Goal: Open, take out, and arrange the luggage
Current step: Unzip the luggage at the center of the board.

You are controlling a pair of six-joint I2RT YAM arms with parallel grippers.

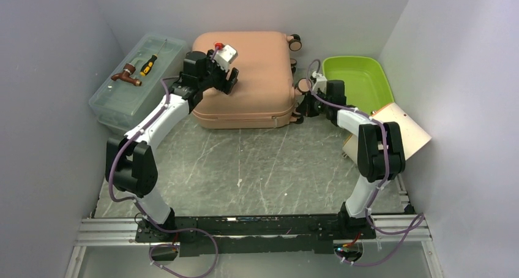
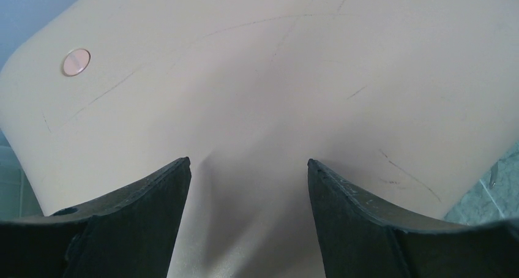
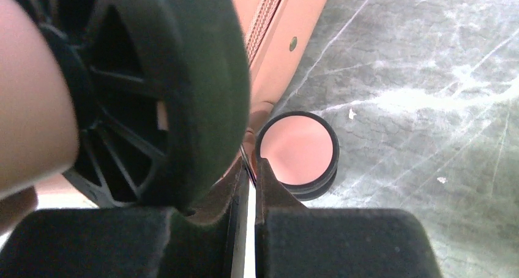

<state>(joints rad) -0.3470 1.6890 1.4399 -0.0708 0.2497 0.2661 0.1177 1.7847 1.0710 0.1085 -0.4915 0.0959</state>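
Observation:
The salmon-pink luggage [image 1: 245, 88] lies flat and closed at the back of the table, its wheels [image 1: 295, 42] on the right side. My left gripper [image 1: 231, 82] hovers just over the lid's left part; in the left wrist view it [image 2: 248, 163] stands open above the bare pink shell [image 2: 275, 76], with nothing between the fingers. My right gripper [image 1: 304, 106] is at the luggage's right side near the front wheels. In the right wrist view it [image 3: 252, 163] is shut, with a thin dark zipper pull [image 3: 246, 155] pinched at its tips, between a big dark wheel [image 3: 183, 76] and a pink-faced wheel [image 3: 297, 148].
A translucent toolbox [image 1: 134, 82] carrying a screwdriver [image 1: 149, 64] sits left of the luggage. On the right stands a lime green tray [image 1: 358, 82], and a beige board [image 1: 401, 128] lies in front of it. Grey walls close in on both sides.

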